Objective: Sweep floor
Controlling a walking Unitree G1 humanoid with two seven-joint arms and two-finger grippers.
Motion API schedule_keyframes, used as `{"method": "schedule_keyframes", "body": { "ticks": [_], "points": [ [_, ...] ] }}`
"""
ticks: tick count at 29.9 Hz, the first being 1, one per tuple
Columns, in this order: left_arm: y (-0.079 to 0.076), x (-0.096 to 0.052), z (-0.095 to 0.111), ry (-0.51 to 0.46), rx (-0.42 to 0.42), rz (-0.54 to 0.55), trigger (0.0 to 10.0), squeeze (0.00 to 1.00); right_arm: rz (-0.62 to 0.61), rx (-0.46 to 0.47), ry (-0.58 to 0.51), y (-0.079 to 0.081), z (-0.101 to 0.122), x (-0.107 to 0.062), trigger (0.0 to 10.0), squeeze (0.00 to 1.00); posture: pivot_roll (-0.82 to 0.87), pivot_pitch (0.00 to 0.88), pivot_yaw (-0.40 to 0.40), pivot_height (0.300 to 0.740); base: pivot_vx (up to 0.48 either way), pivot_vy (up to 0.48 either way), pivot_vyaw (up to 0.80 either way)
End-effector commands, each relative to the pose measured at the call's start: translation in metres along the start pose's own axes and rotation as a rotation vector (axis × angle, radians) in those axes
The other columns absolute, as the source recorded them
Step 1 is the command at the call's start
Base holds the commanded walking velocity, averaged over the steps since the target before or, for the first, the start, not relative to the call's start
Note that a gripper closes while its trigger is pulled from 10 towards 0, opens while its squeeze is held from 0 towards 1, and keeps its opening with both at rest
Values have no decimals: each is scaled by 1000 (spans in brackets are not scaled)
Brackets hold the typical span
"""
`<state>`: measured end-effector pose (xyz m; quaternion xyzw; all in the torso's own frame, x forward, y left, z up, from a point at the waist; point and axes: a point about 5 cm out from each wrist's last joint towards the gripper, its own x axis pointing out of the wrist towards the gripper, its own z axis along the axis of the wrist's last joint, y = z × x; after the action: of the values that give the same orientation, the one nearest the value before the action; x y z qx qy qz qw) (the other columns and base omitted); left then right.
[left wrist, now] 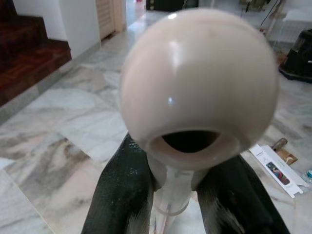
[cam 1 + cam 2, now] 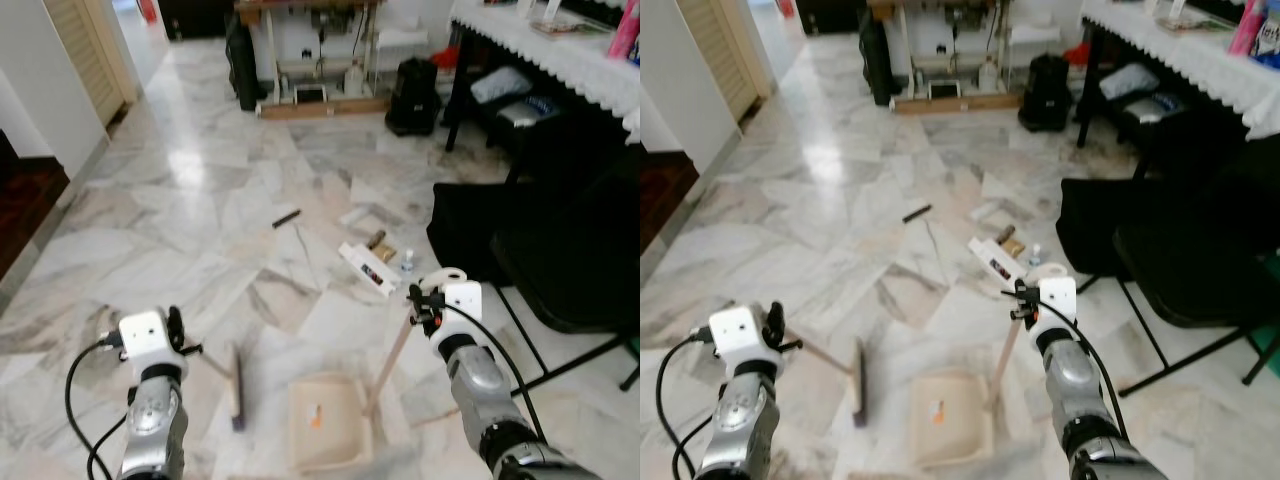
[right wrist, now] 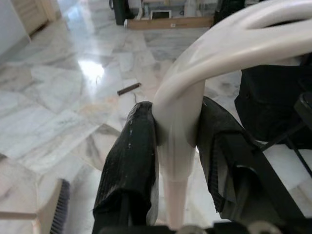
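Note:
My left gripper [image 2: 180,332] is shut on the cream broom handle [image 2: 212,364], whose round knob end [image 1: 197,83] sits between the black fingers [image 1: 122,190]. The broom head [image 2: 236,386] rests on the marble floor beside the cream dustpan [image 2: 325,420], which holds an orange scrap [image 2: 316,417]. My right gripper [image 2: 420,304] is shut on the dustpan's upright handle [image 2: 391,358], gripping it just under its loop [image 3: 229,46]. Ahead on the floor lie litter: a dark stick [image 2: 286,218], a white box [image 2: 366,268], a brown piece [image 2: 376,240] and a small bottle [image 2: 406,262].
A black folding chair [image 2: 560,280] and a dark bag [image 2: 465,225] stand close on the right. A lace-covered table [image 2: 560,50] runs along the right wall. A black bag [image 2: 412,95] and a workbench [image 2: 310,60] stand at the back. A dark wooden step [image 2: 25,205] is on the left.

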<state>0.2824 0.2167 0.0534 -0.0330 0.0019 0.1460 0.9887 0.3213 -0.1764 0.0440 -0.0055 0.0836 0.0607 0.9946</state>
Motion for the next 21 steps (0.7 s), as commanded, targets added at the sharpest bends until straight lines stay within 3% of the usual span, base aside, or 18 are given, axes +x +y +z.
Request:
{"method": "schedule_keyframes", "body": {
  "ticks": [1, 16, 21],
  "points": [
    [6, 6, 13, -60, 12, 14, 10000, 0, 13, -4, -59, 4, 13, 6, 10000, 0, -79, 0, 31, 740, 281, 0, 0],
    [6, 7, 16, -72, 4, 14, 10000, 0, 20, -18, -65, 4, 14, 5, 10000, 0, -80, 0, 32, 740, 289, 0, 0],
    [7, 7, 16, -71, 3, 20, 10000, 0, 27, -21, -69, 5, 14, 5, 10000, 0, -80, 0, 30, 740, 303, 0, 773]
  ]
}}
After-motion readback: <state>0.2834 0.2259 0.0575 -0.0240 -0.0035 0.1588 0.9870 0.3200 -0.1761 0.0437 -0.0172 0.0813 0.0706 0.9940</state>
